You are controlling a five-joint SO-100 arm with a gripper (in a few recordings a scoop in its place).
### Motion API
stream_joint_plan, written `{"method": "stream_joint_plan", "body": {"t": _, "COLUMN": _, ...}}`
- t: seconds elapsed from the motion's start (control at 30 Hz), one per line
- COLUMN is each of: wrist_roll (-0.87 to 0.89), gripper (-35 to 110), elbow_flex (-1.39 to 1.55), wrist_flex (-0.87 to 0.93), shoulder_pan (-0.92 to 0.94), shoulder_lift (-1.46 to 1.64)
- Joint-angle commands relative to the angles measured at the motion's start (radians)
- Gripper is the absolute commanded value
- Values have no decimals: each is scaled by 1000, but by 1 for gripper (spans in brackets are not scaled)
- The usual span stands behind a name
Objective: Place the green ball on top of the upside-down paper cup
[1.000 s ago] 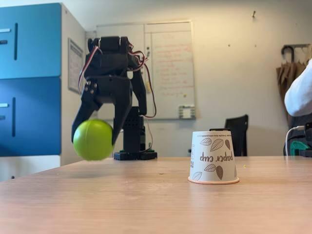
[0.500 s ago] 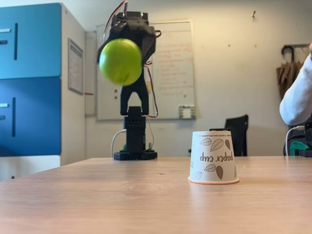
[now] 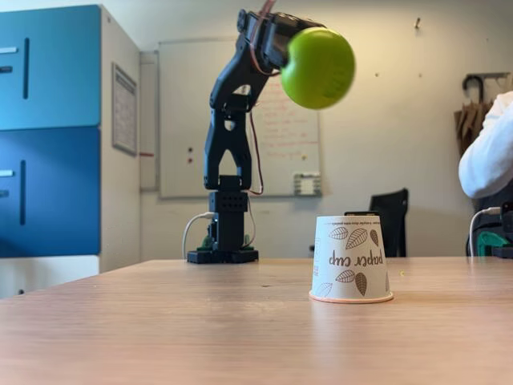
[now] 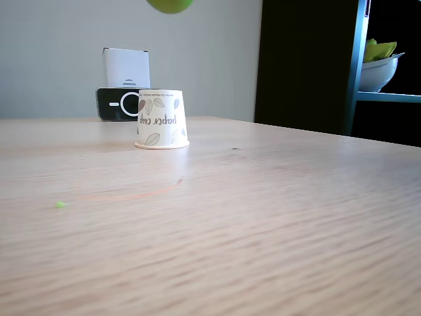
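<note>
A black robot arm point(image 3: 228, 136) holds the green ball point(image 3: 318, 68) high above the wooden table point(image 3: 240, 337), its gripper point(image 3: 282, 42) closed around the ball's rear half, the fingers largely hidden behind it. The ball hangs above the paper cup point(image 3: 351, 259) and slightly to its left in a fixed view, well clear of it. The cup stands upside down, rim on the tabletop, toward the table's far edge. In another fixed view, the cup point(image 4: 162, 119) sits near the far edge and the ball's underside point(image 4: 170, 5) shows at the top border. A person's white sleeve point(image 3: 489, 152) enters at right.
</note>
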Motion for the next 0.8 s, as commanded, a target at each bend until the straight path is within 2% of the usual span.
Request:
{"method": "stream_joint_plan", "body": {"t": 0.0, "wrist_roll": 8, "gripper": 26, "elbow_flex": -48, "wrist_flex": -46, "shoulder_pan": -25, "shoulder_lift": -35}}
{"method": "stream_joint_plan", "body": {"t": 0.77, "wrist_roll": 32, "gripper": 28, "elbow_flex": -40, "wrist_flex": -49, "shoulder_pan": -34, "shoulder_lift": -250}}
